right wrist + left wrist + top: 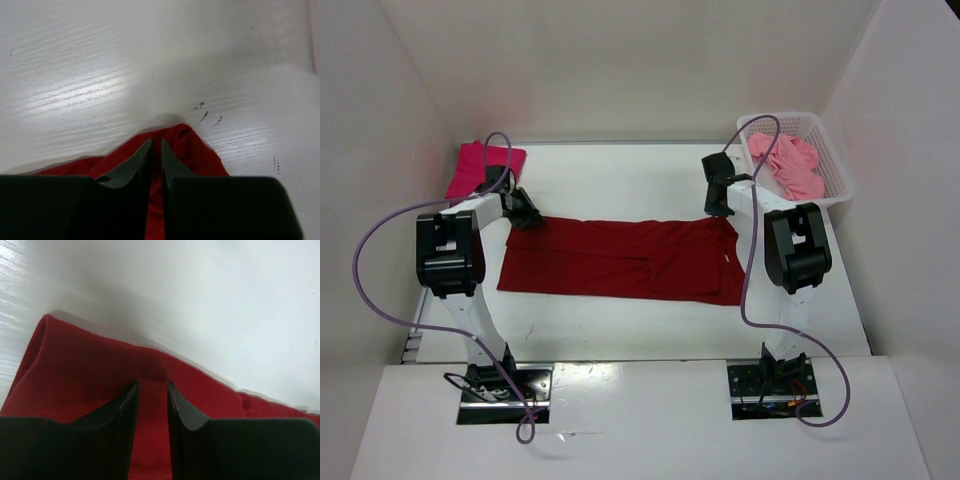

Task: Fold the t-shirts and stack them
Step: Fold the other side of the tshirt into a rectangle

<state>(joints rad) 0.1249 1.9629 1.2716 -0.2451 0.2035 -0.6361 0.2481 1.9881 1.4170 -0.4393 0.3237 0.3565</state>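
A dark red t-shirt (620, 260) lies spread as a long folded band across the middle of the table. My left gripper (527, 217) is at its far left corner, and in the left wrist view the gripper (152, 383) is part open around a raised fold of the red cloth (75, 370). At the far right corner my right gripper (720, 208) is down on the cloth. In the right wrist view its narrow jaws (155, 141) pinch the bunched corner (200, 150). A folded crimson-pink t-shirt (480, 168) rests at the back left. A light pink t-shirt (790, 165) lies crumpled in the basket.
The white mesh basket (838, 170) stands at the back right against the side wall. White walls enclose the table on the left, back and right. Purple cables loop from both arms near the front edge.
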